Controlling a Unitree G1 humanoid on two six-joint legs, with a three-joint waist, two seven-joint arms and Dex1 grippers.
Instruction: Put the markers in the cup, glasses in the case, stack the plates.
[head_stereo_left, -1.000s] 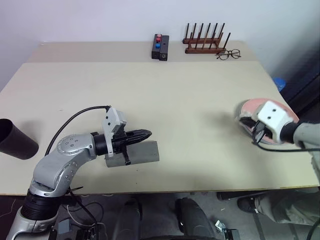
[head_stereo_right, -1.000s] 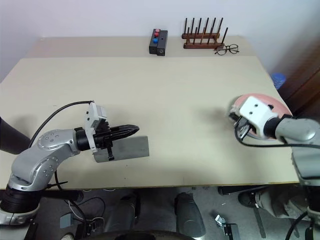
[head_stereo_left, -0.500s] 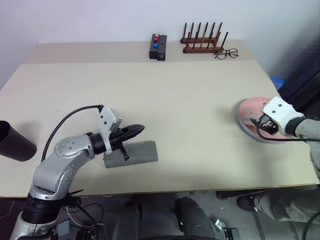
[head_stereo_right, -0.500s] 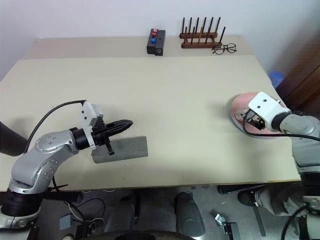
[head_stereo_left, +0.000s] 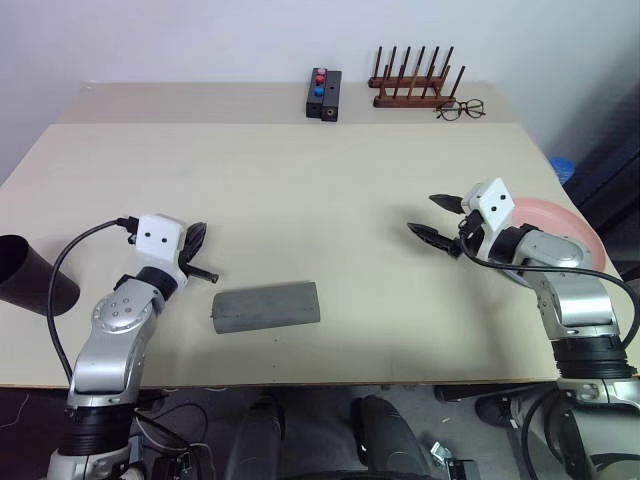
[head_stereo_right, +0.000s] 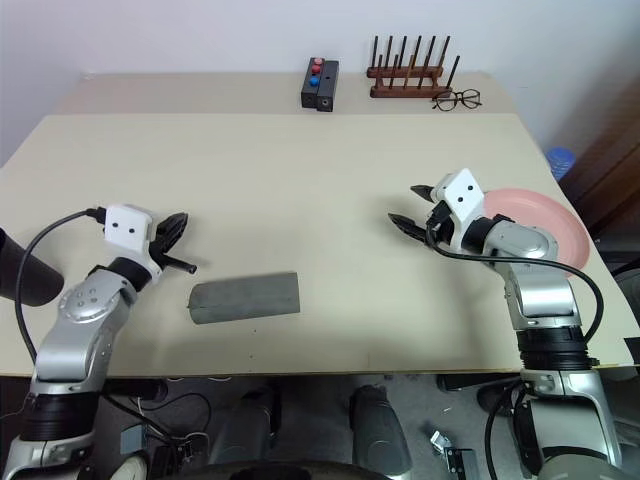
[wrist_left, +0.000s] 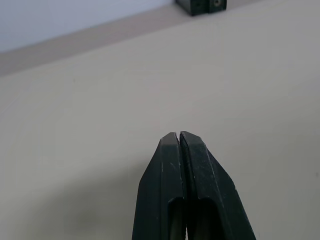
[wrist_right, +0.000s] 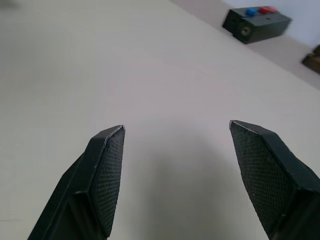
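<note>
Now left gripper (head_stereo_right: 178, 222) closed and empty beside grey case (head_stereo_right: 245, 297), right gripper (head_stereo_right: 412, 208) wide apart.

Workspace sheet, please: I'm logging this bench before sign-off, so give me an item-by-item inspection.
Surface: beige table, flat, no spills seen.
Job's things: grey case closed, lying near the front edge; black cup upright at the table's left edge; pink plate at the right edge, behind the right arm. Markers, sunglasses, blue plate: nothing seen.
Clutter: black box with red and blue buttons, wooden peg rack and wire-rimmed spectacles along the far edge.
Grippers: left gripper shut, empty; right gripper open, empty.
Cables: black cable looping from the left wrist.
Surroundings: pale wall behind.
</note>
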